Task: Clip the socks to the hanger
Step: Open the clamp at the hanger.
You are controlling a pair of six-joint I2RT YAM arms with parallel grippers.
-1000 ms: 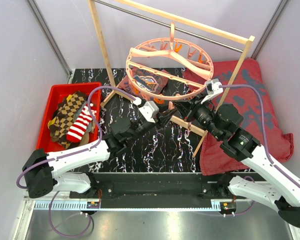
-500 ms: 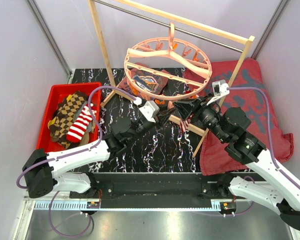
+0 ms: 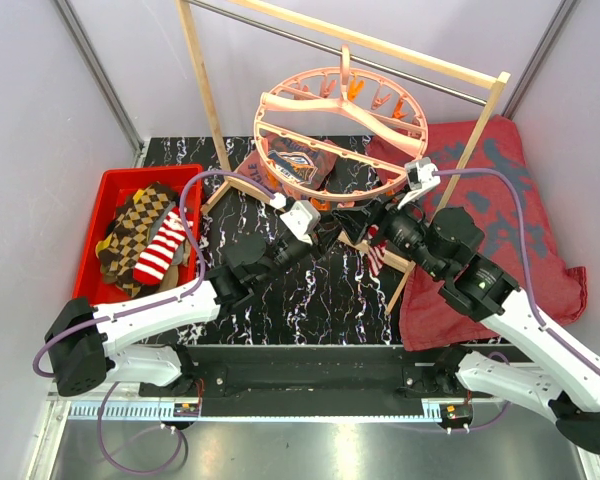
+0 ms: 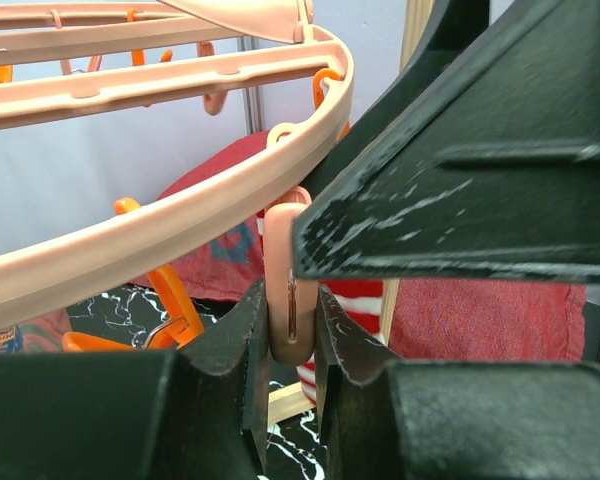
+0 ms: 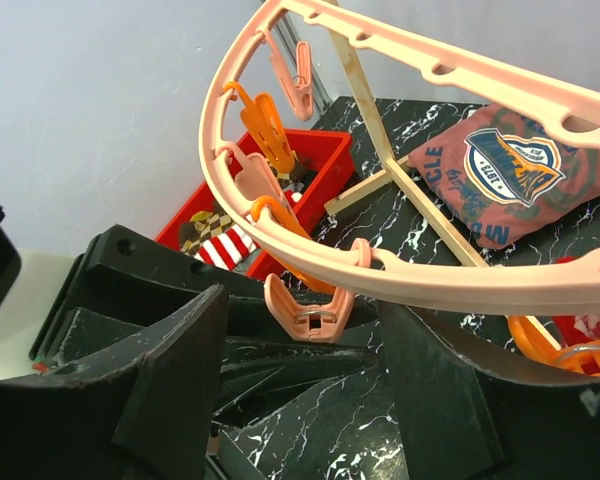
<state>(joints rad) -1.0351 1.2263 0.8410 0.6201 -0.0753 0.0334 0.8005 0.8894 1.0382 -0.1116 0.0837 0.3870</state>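
Two robot arms reach from the near edge of the table point(image 3: 310, 290) toward a round pink hanger point(image 3: 276, 101) that hangs from a wooden rack point(image 3: 202, 80). The left gripper point(image 4: 291, 345) is closed on a pink clip point(image 4: 289, 290) at the hanger's near rim, squeezing it. Just beside it, the right gripper point(image 5: 310, 350) has its jaws spread wide and holds nothing. A red-and-white striped sock point(image 3: 376, 258) dangles just below that rim; I cannot tell whether the clip bites it. By the table's left edge, a red bin point(image 3: 110, 180) holds a brown diamond sock point(image 3: 130, 228) and another striped sock point(image 3: 162, 248).

The risk, as I judge it, is this: with the right jaws off the sock, it may drop to the table if the clip has not caught enough cloth. The hanger hangs free, so a tug on the clip could swing it or lift its hook.
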